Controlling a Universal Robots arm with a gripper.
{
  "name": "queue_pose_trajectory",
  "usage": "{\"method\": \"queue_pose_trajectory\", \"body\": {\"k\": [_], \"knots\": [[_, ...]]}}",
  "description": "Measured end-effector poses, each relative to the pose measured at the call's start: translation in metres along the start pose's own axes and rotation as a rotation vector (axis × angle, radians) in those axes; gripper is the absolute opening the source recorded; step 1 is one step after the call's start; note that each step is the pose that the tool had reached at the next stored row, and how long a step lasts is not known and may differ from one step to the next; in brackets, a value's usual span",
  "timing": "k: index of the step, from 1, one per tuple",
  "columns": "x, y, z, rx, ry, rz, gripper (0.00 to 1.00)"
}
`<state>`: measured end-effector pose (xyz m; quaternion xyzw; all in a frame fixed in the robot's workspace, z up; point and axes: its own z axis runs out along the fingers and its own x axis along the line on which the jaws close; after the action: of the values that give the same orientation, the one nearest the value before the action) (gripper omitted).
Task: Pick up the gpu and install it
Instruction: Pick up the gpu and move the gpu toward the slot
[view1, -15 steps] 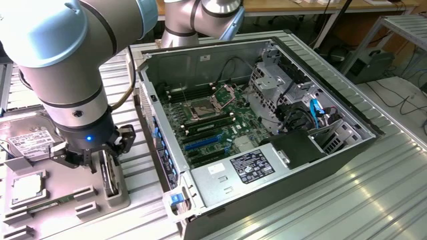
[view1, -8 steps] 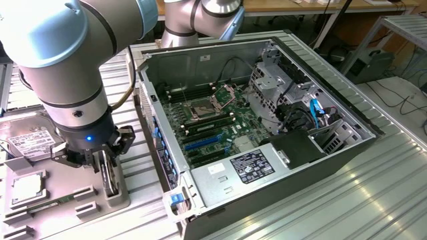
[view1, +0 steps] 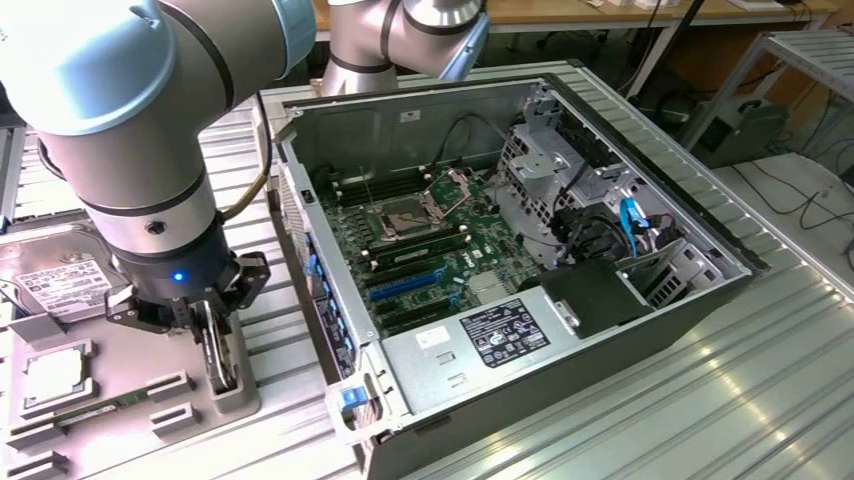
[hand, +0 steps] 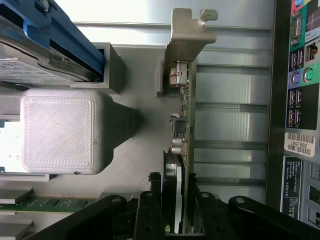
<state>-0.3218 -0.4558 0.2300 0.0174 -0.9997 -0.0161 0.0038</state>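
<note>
- On the ribbed metal tabletop (view1: 707, 400), an open computer case (view1: 561, 425) lies on its side with the motherboard (view1: 414, 250) facing up.
- At the exterior view's left, the grey robot arm (view1: 120, 130) reaches down beside the case.
- Below the arm sits a grey parts tray (view1: 260, 395), just beside the case.
- In the tray, a silver hard drive (view1: 60, 285) with a white label stands on edge.
- The gpu (hand: 182, 130) stands on edge in a slot of the tray, outside the case.
- The jaws straddle the gpu, one on each face, near the end away from its bracket; I cannot tell whether they press on it.
- The gpu's silver end bracket (hand: 187, 45) points away from the wrist.
</note>
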Motion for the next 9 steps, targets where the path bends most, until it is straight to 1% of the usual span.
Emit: {"method": "queue_pose_trajectory", "body": {"k": [9], "knots": [[0.0000,0.0000,0.0000,0.0000,0.0001,0.000,0.28]]}}
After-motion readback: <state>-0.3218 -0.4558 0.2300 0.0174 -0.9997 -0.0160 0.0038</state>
